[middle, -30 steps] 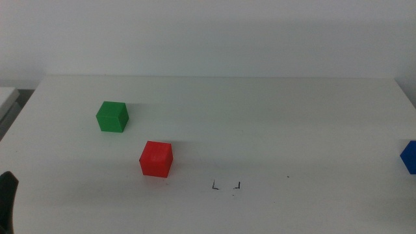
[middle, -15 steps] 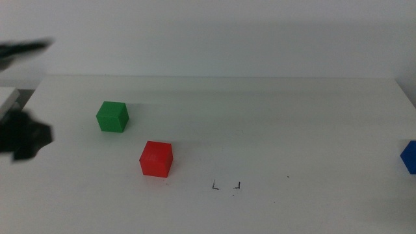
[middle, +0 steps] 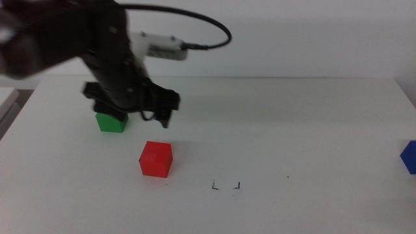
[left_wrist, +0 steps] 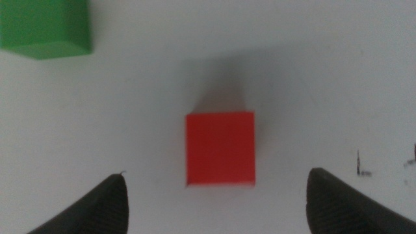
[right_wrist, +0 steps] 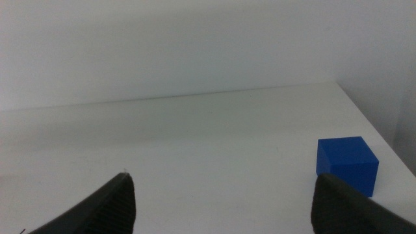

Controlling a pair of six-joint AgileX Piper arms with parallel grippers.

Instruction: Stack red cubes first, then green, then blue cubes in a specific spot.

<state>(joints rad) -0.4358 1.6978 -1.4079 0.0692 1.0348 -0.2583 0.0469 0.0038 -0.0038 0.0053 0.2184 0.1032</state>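
Nearest the table's front edge, the two tiny black L-shaped corner marks (middle: 226, 186) are outlining a bare square on the white tabletop (middle: 292, 123), with a lone black speck (middle: 288, 176) sitting to one side of them. Just behind and to the left of the marks, the small matte red cube (middle: 156, 159) is resting flat on the table, touching nothing. My left claw (left_wrist: 218, 198) is hanging above that red cube with its jaws spread wide and holding nothing; the cube is lying between them in my wrist view. Farther back, the small matte green cube (middle: 110, 121) is sitting partly hidden behind my left arm. My right claw (right_wrist: 224, 198) is waiting spread wide and empty near the small matte blue cube (middle: 409, 156), at the table's right edge.
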